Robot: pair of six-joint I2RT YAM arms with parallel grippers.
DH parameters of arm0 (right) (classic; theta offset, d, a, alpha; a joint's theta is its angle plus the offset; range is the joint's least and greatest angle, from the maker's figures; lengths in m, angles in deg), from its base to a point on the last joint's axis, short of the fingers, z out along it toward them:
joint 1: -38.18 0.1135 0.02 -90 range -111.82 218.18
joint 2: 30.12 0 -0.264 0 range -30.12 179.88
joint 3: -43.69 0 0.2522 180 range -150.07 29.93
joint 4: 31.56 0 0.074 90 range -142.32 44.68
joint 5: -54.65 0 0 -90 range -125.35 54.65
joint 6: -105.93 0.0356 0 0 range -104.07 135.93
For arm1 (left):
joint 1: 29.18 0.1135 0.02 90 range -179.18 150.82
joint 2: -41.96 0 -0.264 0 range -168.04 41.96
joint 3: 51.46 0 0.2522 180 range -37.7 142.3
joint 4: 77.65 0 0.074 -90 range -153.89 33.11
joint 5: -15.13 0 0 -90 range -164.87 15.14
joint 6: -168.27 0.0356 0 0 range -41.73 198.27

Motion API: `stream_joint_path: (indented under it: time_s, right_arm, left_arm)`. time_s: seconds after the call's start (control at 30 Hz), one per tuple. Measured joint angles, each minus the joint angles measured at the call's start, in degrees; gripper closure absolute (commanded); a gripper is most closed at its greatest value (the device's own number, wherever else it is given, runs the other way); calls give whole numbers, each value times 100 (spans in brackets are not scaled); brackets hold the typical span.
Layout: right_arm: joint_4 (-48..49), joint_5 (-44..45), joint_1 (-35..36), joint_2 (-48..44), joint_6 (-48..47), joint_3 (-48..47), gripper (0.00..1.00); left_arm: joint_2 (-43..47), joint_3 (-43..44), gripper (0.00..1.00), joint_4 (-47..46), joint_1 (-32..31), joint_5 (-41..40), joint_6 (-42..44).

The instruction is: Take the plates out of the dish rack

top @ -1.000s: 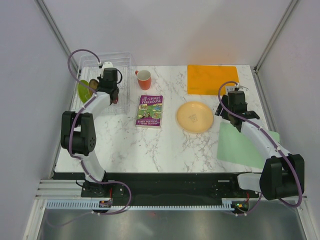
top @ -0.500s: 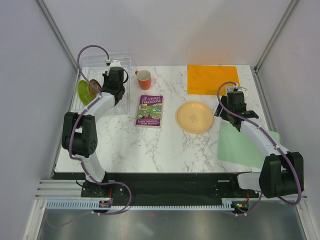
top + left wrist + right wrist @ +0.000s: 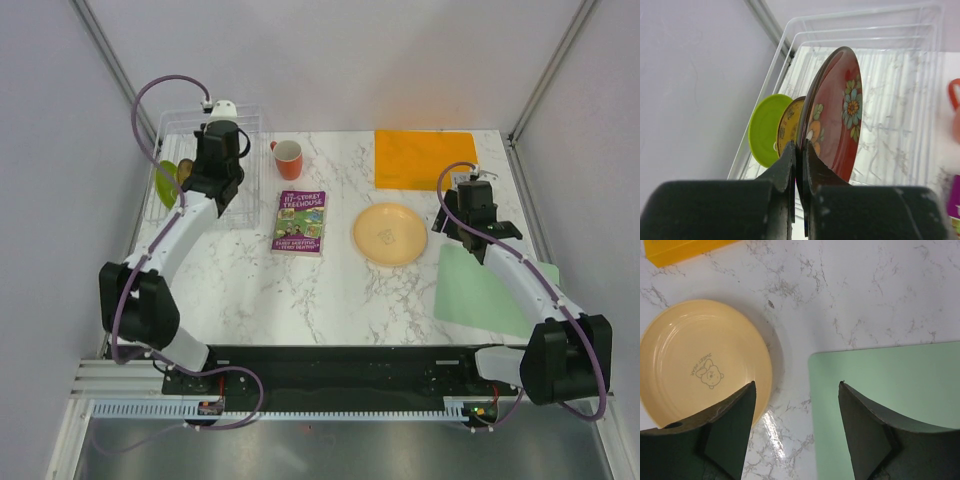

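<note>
Progress: one of four plates is unloaded. The pale-yellow plate point(image 3: 390, 233) lies flat on the counter point(image 3: 380, 295), between the purple book point(image 3: 300, 222) and the green mat point(image 3: 890, 405). The other three are at the dish rack point(image 3: 860, 10), at the far left corner of the counter.

The left hand point(image 3: 800, 148) is pinched shut on the lower rim of the dark red plate point(image 3: 837, 115), which stands on edge; whether it has cleared the ribbed slots cannot be told from either view. Just to its left stand the brown-and-yellow plate point(image 3: 789, 125) and the lime-green plate point(image 3: 765, 130), both on edge and neither held.

The right hand point(image 3: 796, 383) hangs above the counter with its fingers spread wide and holds nothing; the yellow plate's edge is at one finger and the green mat's edge at the other.

Outstanding: set down the red plate, then remove the last two.

Writing: the book cover reads "Storey Treehouse", apparently with the number 117 before it, though the print is small. The yellow plate bears a small bear figure with two words above it, too fine to read with confidence. No other labels are seen.
</note>
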State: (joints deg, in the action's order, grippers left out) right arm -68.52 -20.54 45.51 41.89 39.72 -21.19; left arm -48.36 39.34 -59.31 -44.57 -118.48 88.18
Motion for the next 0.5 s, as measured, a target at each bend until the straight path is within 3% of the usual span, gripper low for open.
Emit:
stream_joint_path:
  time_s: [0.1, 0.27, 0.5]
  right_arm:
    - [0, -140, 0, -151, -59, -55, 26]
    - [195, -1001, 35, -470, -109, -79, 26]
    - [872, -2288, 680, -487, 66, -280, 26]
  left_arm:
    - [529, 94, 98, 546, -22, 420, -310]
    - [1346, 131, 98, 1231, -11, 1805, -1252]
    - [1519, -592, 98, 1163, -24, 4081, -2590]
